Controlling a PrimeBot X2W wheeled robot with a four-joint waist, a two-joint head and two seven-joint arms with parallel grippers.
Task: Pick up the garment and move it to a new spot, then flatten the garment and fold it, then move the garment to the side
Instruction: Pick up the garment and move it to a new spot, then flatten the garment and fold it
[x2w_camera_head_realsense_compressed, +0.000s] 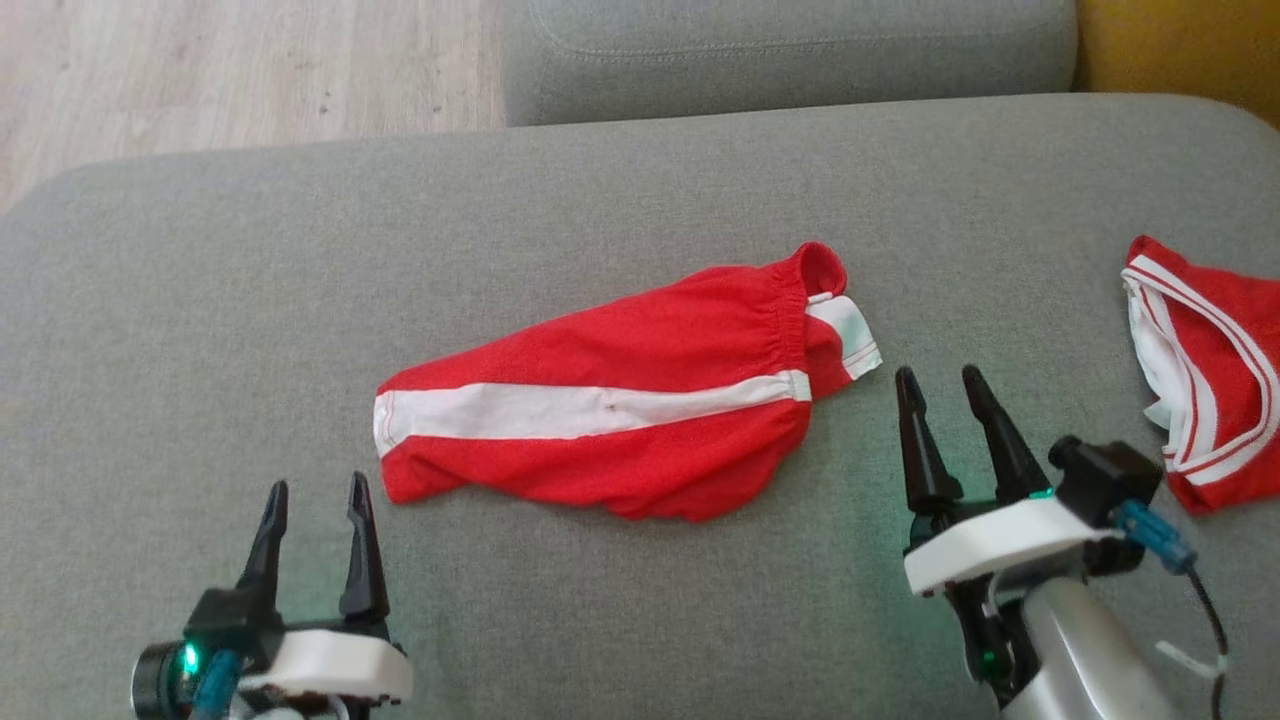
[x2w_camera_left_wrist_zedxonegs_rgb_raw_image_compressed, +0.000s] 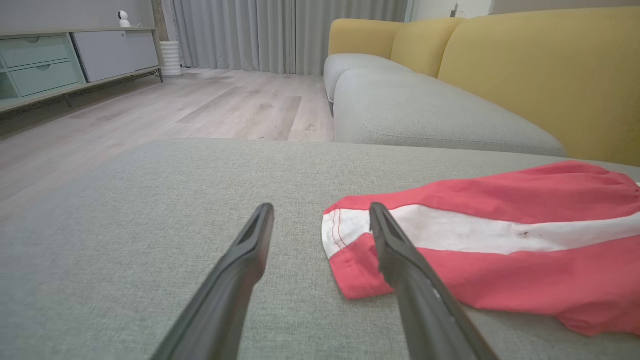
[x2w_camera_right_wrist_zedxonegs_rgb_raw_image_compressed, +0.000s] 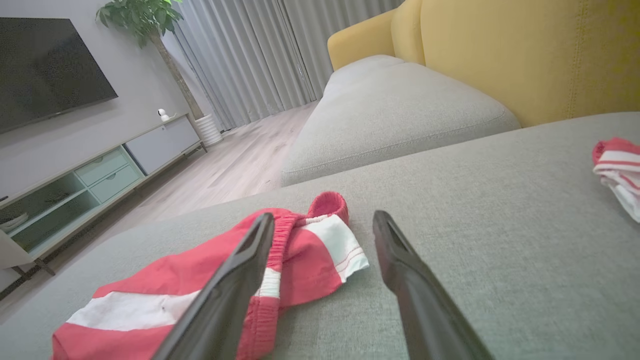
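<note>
The garment (x2w_camera_head_realsense_compressed: 620, 400), red shorts with one white side stripe, lies spread and loosely creased at the centre of the grey seat cushion (x2w_camera_head_realsense_compressed: 200, 300) in the head view. Its long axis runs from the hem at 8 o'clock to the gathered waistband at 2 o'clock, where a loop of the band stands up beside a white patch. My left fingers (x2w_camera_head_realsense_compressed: 357, 505) stand apart and hold nothing. They sit at 7 o'clock of the garment, tips pointing to 12 o'clock, with the inner tip just beside the hem corner. In the left wrist view that finger overlaps the hem, and I cannot tell whether it touches the cloth. My right fingers (x2w_camera_head_realsense_compressed: 912, 420) also stand apart and empty, at 4 o'clock of the waistband, near it but clear of it. A second garment (x2w_camera_head_realsense_compressed: 1210, 370), red with white trim, lies bunched at 3 o'clock on the same cushion, well apart from the first. Wood floor (x2w_camera_head_realsense_compressed: 200, 70) shows at 11 o'clock.
</note>
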